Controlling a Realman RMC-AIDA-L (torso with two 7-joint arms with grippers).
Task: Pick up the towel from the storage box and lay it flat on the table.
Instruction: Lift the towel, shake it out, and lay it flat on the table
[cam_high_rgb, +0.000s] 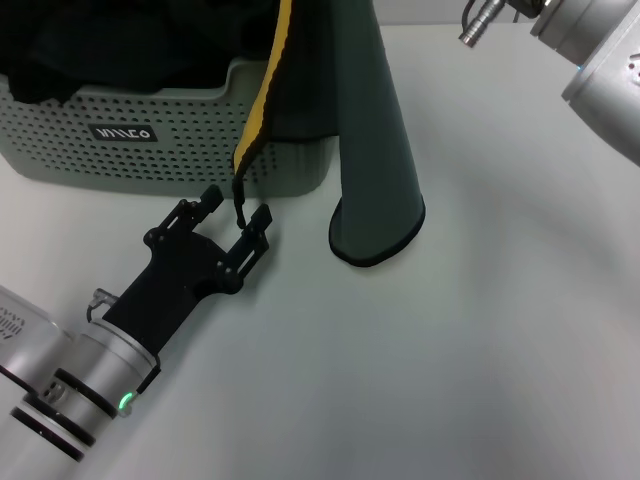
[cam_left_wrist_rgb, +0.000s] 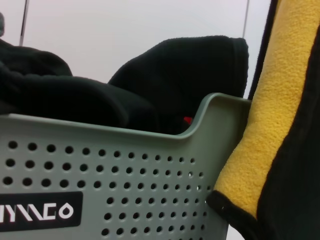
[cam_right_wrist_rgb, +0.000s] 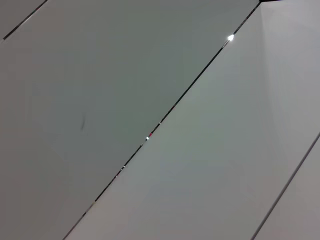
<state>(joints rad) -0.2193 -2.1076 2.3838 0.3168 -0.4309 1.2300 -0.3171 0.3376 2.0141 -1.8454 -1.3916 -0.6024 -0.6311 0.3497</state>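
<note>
The towel is hanging upright above the worktop, its top running out of the head view. Its dark green face is showing, and a mustard yellow strip is trailing down its left side. The lower black-edged hem is hanging clear above the worktop just beside the storage box, near the box's right corner. One narrow corner of the towel is dangling between the fingers of the left pincer, which is standing released, fingers apart, low over the worktop in front of the box. Black cloths are lying heaped in the box. The right arm is reaching in at the upper right; its pincer is lying outside every view.
</note>
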